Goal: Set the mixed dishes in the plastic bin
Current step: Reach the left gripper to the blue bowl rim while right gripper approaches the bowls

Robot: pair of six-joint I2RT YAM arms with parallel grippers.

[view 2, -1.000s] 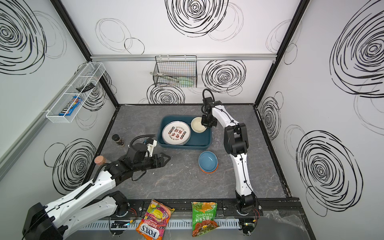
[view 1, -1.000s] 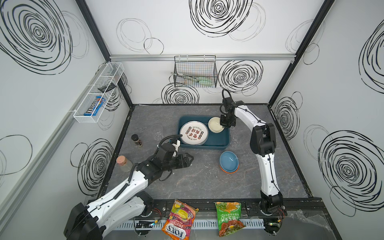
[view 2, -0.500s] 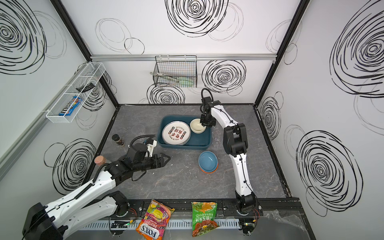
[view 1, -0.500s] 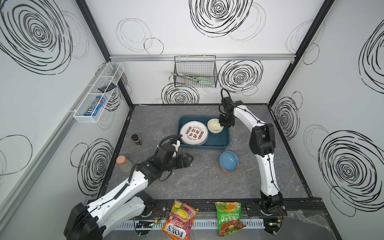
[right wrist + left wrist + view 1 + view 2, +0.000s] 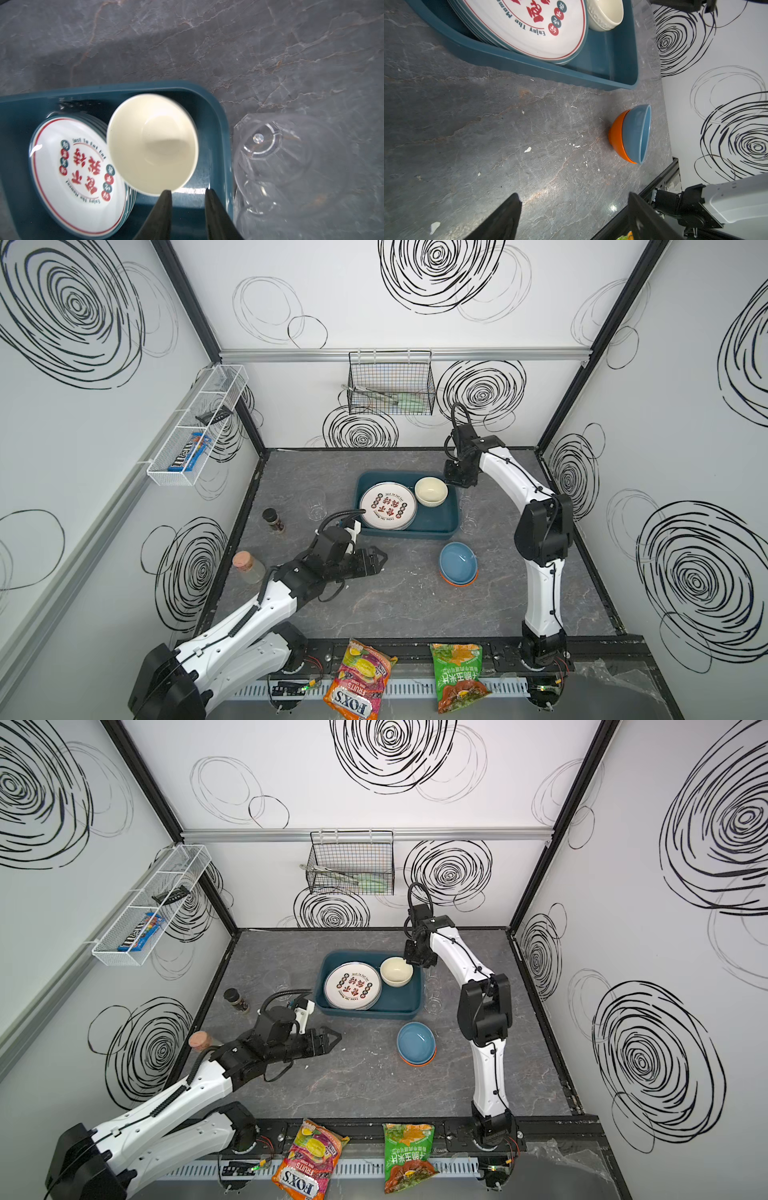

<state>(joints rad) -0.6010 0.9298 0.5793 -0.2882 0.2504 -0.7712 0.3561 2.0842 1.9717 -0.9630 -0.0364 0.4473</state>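
The plastic bin (image 5: pixel 409 531) is a dark teal tub at mid-table. In it lie a stack of white plates (image 5: pixel 387 506) with red characters and a cream bowl (image 5: pixel 431 490), which leans on the stack in the right wrist view. My right gripper (image 5: pixel 188 190) hangs over the bin's back right corner, open; the cream bowl's (image 5: pixel 152 143) rim lies just beyond its fingertips, apart from them. A blue bowl (image 5: pixel 458 566) nested in an orange bowl (image 5: pixel 617 135) stands in front of the bin. My left gripper (image 5: pixel 382 559) hovers open and empty left of those bowls.
Clear faceted cups (image 5: pixel 270 149) stand against the bin's right wall, and another clear cup (image 5: pixel 314 506) stands left of the bin. A dark-capped spice jar (image 5: pixel 272 519) and a cork-topped jar (image 5: pixel 247 568) stand near the left wall. Two snack bags (image 5: pixel 359 682) lie at the front edge.
My right gripper has opened and let go of the cream bowl, which stays in the bin. The left arm has barely moved.
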